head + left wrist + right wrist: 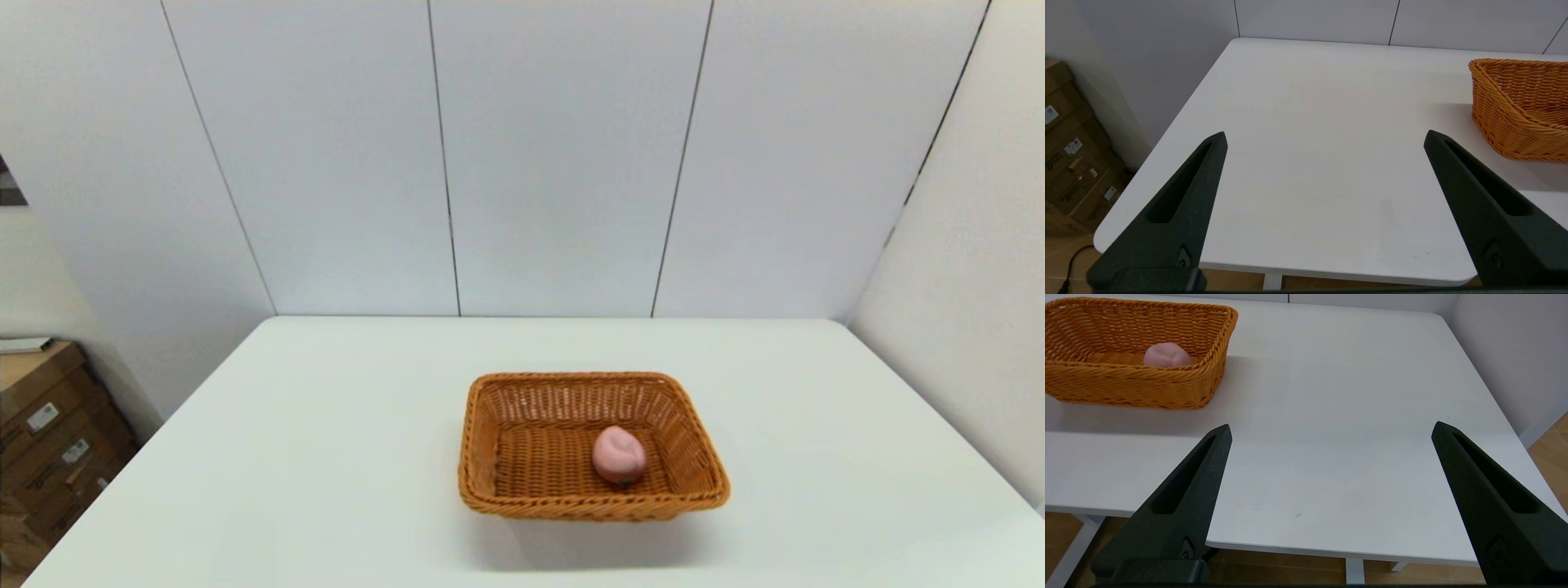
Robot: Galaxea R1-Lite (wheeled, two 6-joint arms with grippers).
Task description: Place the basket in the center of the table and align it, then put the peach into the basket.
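Note:
The orange-brown wicker basket [592, 445] stands near the middle of the white table [326, 457], its sides square to the table edges. Inside it, toward the right near side, lies the pale pink peach [619, 455]. The right wrist view shows the basket [1135, 355] with the peach [1166, 356] resting in it. One end of the basket [1523, 110] shows in the left wrist view. My left gripper [1325, 136] is open over the table's near left part, away from the basket. My right gripper [1331, 428] is open over the near right part, holding nothing. Neither arm shows in the head view.
Cardboard boxes [49, 441] are stacked on the floor left of the table and show as cardboard boxes [1069, 155] in the left wrist view. White wall panels close off the back and right sides. The table's near edge [1331, 549] lies just under the right gripper.

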